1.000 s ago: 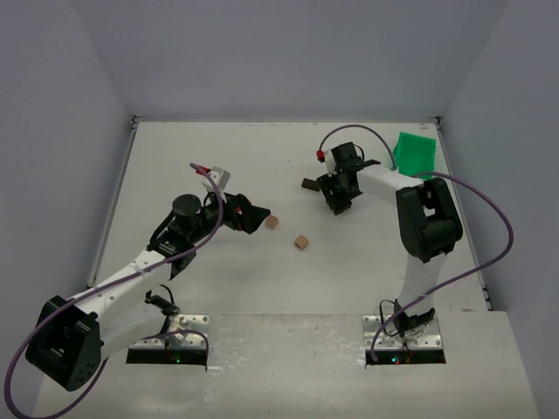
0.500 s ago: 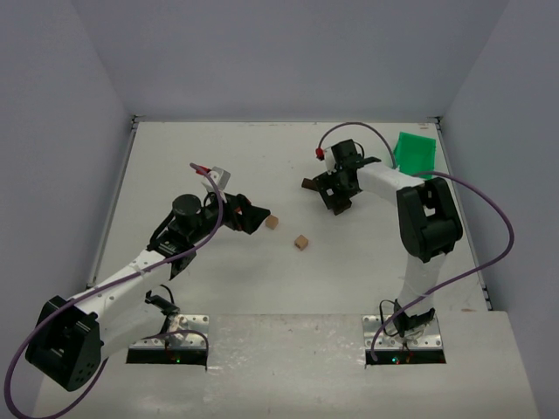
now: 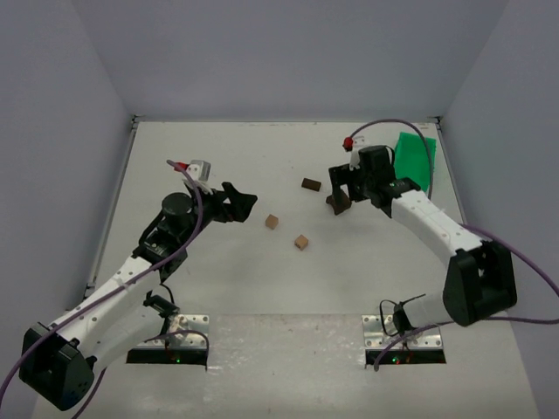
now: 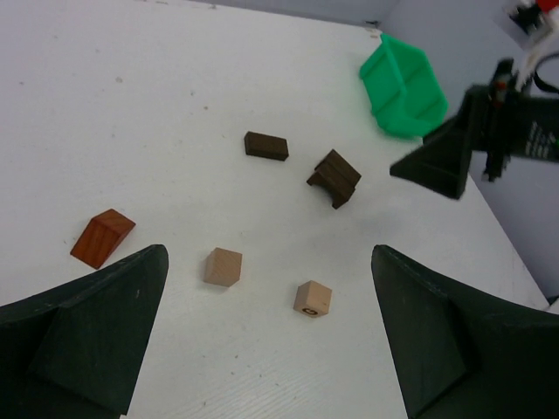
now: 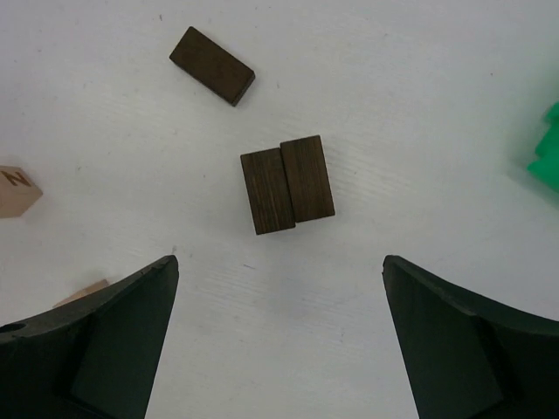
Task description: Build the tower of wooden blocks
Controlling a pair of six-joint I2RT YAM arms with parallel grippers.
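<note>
On the white table, at the left, the left gripper hangs with fingers spread wide, holding nothing. The blocks lie scattered, none stacked: a reddish-brown wedge, a plain tan cube, a marked tan cube, a flat dark block and a touching pair of dark blocks. Over that last one the right gripper hovers, fingers apart and empty. A green bin sits far right.
</note>
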